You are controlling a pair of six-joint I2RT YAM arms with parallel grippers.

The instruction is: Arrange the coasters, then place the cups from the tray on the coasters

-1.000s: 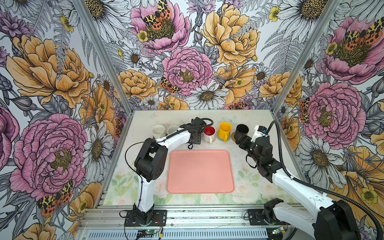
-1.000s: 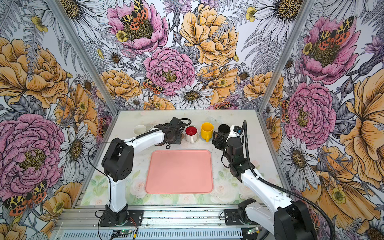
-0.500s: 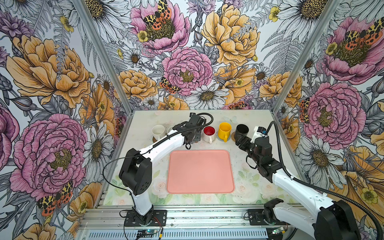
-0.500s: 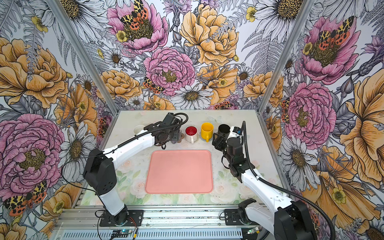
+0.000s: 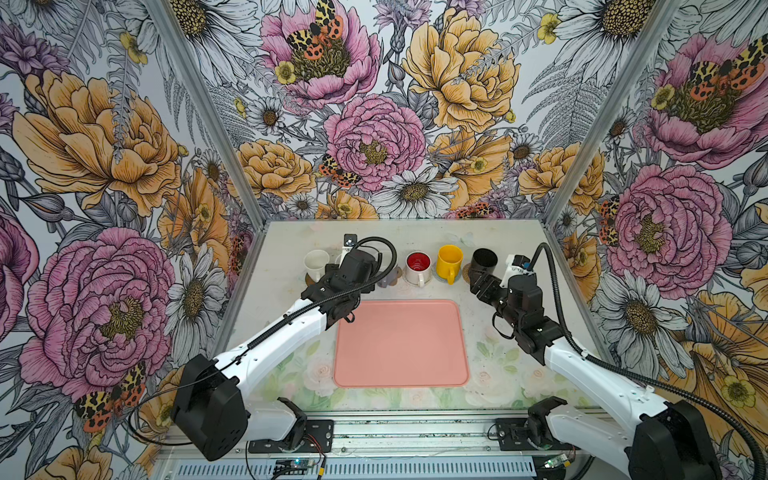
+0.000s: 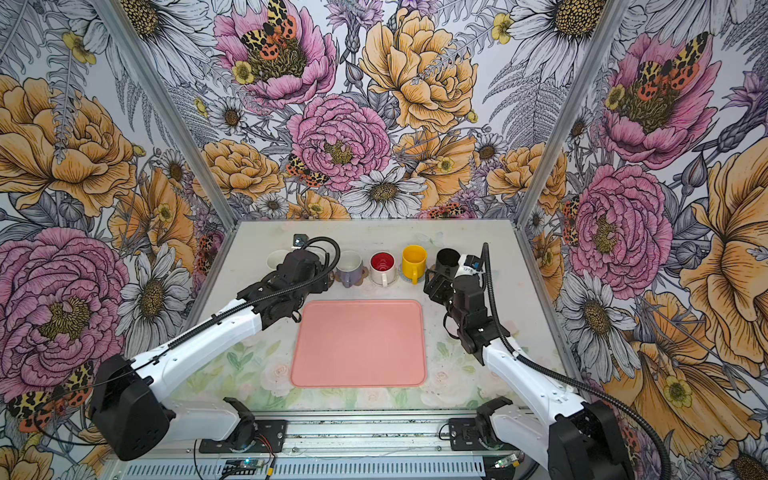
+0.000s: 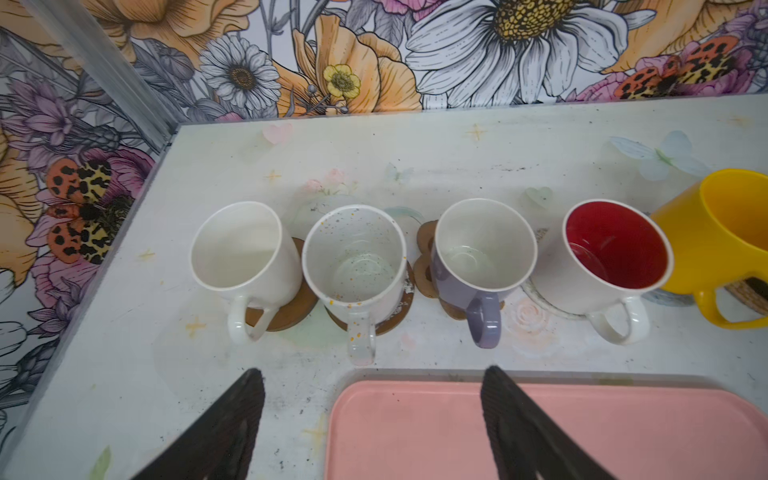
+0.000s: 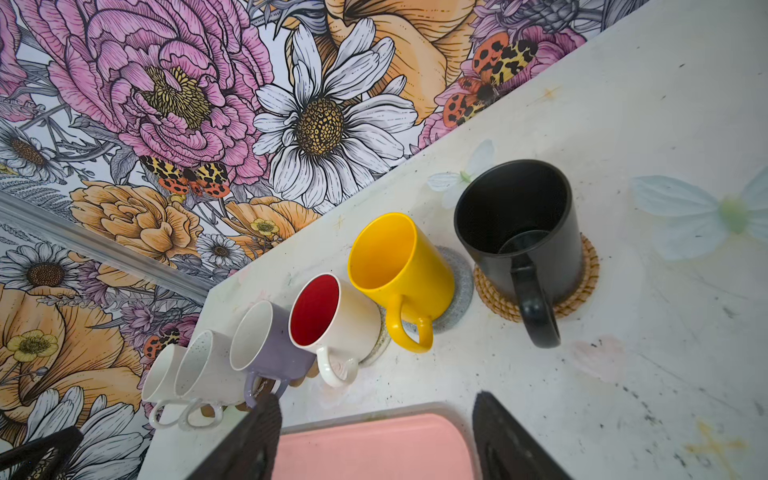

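**A:** How far along is this looking?

**B:** Nearly finished, I'd say. The tray point(image 5: 401, 345) is lying bare in the middle of the worktop point(image 5: 415, 232). All six cups are standing in a row toward its far edge: white mug point(image 7: 245, 249), speckled mug point(image 7: 353, 257), lavender mug point(image 7: 482, 249), red-lined mug point(image 7: 615, 253), yellow mug point(image 5: 449, 262), black mug point(image 5: 484, 259). Each seems to be sitting on its own coaster.

**A:** And the pincers?

**B:** The left pincer point(image 7: 374, 376) is hanging wide and empty, well above and back from the speckled mug. The right pincer point(image 8: 377, 399) is gaping too, gripping nothing, near the black mug on its rattan coaster point(image 8: 492, 299) but apart from it.

**A:** Anything left?

**B:** Little, I'm guessing. The white mug is perhaps sitting off-centre on its dark brown coaster point(image 7: 291, 311).
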